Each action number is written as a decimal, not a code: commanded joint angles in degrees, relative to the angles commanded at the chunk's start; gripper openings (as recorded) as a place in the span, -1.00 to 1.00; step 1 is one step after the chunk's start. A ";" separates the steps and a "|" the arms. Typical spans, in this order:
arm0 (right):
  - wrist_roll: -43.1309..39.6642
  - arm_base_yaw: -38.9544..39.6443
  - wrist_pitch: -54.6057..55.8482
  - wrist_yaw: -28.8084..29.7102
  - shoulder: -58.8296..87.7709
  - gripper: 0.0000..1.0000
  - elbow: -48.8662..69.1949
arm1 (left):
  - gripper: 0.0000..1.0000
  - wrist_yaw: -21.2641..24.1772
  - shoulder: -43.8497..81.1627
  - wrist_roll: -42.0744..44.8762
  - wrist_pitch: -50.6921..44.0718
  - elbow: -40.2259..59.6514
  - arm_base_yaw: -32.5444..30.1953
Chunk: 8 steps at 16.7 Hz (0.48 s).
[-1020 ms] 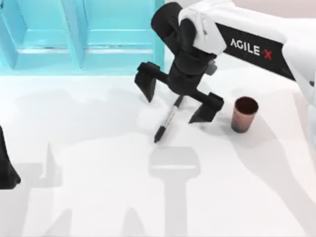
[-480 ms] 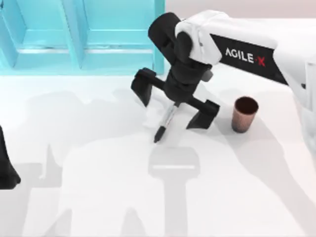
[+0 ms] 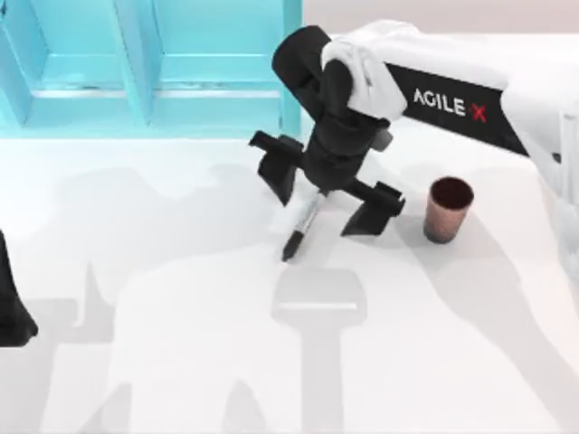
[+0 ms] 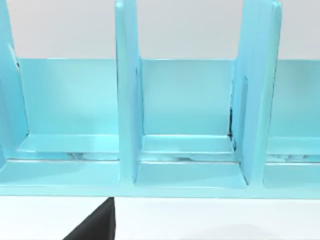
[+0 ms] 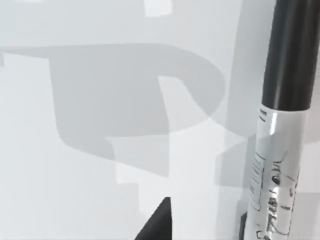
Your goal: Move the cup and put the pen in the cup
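Observation:
The pen [image 3: 302,226], a slim black marker with a silvery printed middle, lies on the white table, slanting toward the front left. My right gripper [image 3: 327,193] hangs open right over its rear end, one finger on each side, apart from it. The right wrist view shows the pen [image 5: 280,125] close up, lying on the table. The cup [image 3: 447,209], a small copper-brown tumbler, stands upright to the right of the gripper. My left gripper [image 3: 11,312] is parked at the table's left edge.
A turquoise shelf unit [image 3: 149,63] with upright dividers stands along the back left; the left wrist view faces its compartments [image 4: 185,125]. Open white table stretches across the front, crossed by arm shadows.
My right gripper has come down over the pen's rear end and its fingers have drawn closer together. Pen and cup have not moved.

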 joint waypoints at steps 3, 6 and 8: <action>0.00 0.00 0.00 0.00 0.00 -0.66 0.00 | 1.00 0.00 0.00 0.00 0.00 0.00 0.00; 0.00 0.00 0.00 0.00 0.00 -1.00 0.00 | 1.00 0.00 0.00 0.00 0.00 0.00 0.00; 0.00 0.00 0.00 0.00 0.00 -1.00 0.00 | 1.00 0.00 0.00 0.00 0.00 0.00 0.00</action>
